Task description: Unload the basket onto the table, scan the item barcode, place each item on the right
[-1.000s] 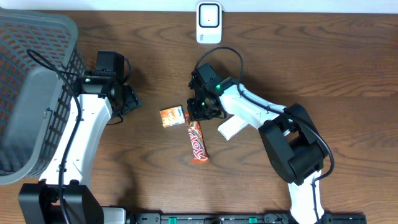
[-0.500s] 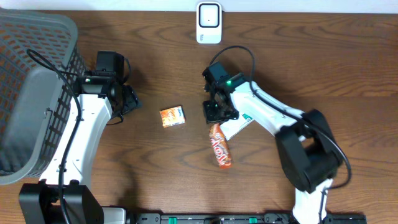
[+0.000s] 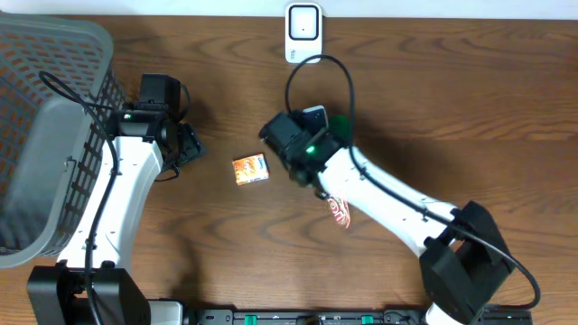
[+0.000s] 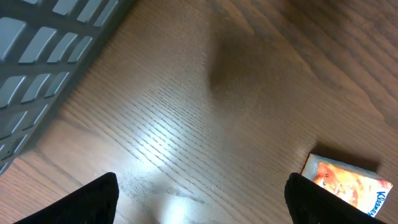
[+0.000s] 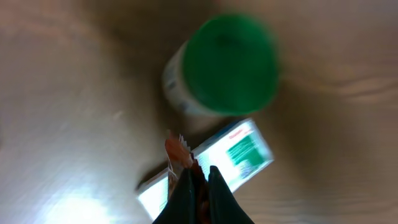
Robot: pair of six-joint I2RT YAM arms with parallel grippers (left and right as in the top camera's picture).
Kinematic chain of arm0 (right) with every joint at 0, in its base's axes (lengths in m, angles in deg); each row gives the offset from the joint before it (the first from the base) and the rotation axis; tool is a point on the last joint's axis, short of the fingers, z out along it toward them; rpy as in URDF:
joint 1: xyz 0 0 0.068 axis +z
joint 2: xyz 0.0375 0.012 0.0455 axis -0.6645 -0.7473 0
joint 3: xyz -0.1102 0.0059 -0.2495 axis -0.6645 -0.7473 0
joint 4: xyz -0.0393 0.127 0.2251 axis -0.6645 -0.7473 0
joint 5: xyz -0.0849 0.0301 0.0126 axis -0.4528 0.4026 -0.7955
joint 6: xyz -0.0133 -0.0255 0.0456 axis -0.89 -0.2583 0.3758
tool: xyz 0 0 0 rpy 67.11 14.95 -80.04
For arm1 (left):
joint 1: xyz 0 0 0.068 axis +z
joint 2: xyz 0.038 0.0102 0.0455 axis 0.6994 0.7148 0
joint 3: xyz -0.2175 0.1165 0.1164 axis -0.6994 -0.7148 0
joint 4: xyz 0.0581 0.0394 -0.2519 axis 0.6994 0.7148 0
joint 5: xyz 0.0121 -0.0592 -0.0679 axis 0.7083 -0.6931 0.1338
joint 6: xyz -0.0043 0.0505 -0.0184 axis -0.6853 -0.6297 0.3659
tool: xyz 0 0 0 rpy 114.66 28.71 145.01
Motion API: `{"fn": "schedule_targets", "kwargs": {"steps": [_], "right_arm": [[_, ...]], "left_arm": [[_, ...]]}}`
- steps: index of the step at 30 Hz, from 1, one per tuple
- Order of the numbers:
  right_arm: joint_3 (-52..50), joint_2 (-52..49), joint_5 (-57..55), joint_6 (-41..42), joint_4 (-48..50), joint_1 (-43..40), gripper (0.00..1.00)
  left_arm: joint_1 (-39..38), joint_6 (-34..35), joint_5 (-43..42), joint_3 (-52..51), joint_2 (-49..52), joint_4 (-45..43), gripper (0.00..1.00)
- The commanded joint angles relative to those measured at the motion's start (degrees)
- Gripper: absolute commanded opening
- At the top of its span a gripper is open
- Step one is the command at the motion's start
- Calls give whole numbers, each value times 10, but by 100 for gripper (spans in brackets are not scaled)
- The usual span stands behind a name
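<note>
While the right hand [image 5: 200,178] pinches its edge, the bar [image 3: 340,213] hangs.

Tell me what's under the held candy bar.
A green-capped bottle and a white-and-green box sit below the candy bar. Overhead, the right arm hides most of both.

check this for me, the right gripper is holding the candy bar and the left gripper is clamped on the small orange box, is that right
Not quite: the left gripper is open and holds nothing. The left wrist view shows the small orange box lying on the table, not between its fingers. The right gripper does hold the candy bar.
</note>
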Motion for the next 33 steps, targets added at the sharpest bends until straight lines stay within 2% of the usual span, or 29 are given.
{"fn": "schedule_targets", "kwargs": {"steps": [1, 3, 8, 14, 21, 25, 27, 30, 33], "right_arm": [[1, 0, -224, 51, 4, 35, 1], [1, 0, -259, 50, 18, 47, 1], [1, -12, -266, 30, 66, 46, 1], [1, -74, -297, -5, 119, 37, 1], [1, -149, -295, -113, 160, 54, 1], [1, -161, -274, -112, 151, 67, 1], [1, -160, -252, -113, 150, 69, 9], [1, -160, -228, -112, 146, 73, 32], [1, -160, -202, -112, 142, 73, 44]], "left_arm": [[2, -3, 9, -5, 0, 0, 86], [2, -3, 9, -5, 0, 0, 86], [2, -3, 9, -5, 0, 0, 86], [2, -3, 9, -5, 0, 0, 86], [2, -3, 9, -5, 0, 0, 86], [2, -3, 9, -5, 0, 0, 86], [2, -3, 9, -5, 0, 0, 86], [2, -3, 9, -5, 0, 0, 86], [2, -3, 9, -5, 0, 0, 86]]}}
